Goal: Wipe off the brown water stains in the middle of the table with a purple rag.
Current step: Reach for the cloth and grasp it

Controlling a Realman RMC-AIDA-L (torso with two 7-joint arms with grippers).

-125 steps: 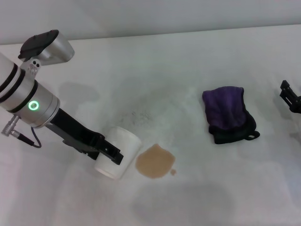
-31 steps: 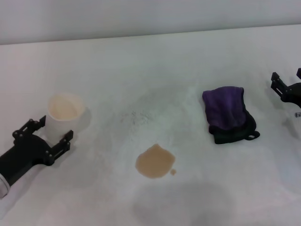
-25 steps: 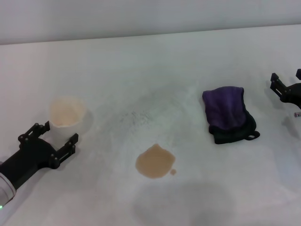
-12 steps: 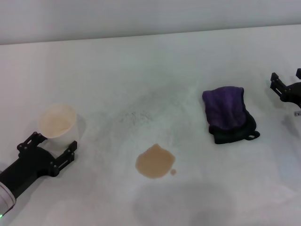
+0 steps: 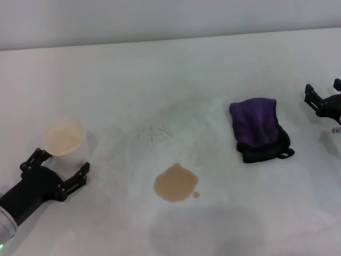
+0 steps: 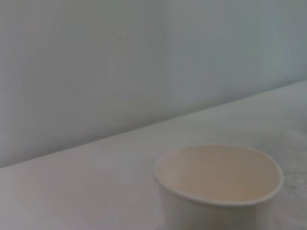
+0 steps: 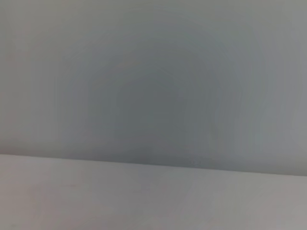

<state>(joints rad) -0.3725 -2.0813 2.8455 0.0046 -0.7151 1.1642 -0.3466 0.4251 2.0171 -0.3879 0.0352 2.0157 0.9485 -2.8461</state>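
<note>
The brown water stains (image 5: 176, 183) lie as a tan puddle in the middle of the white table (image 5: 176, 80), with a tiny droplet (image 5: 196, 194) beside it. The purple rag (image 5: 258, 129) lies bunched to the right of the puddle, untouched. My left gripper (image 5: 59, 161) is open at the front left, its fingers on either side of the base of an upright white paper cup (image 5: 65, 137). The cup also shows in the left wrist view (image 6: 218, 184). My right gripper (image 5: 324, 92) is open at the right edge, a little to the right of the rag.
The right wrist view shows only bare tabletop (image 7: 144, 196) and a grey wall (image 7: 153, 72). Faint grey smudges (image 5: 154, 130) mark the table behind the puddle.
My left arm carried the cup from beside the puddle to the left, stood it upright and opened. In the last half second it barely moved. The right gripper edged slightly inward.
</note>
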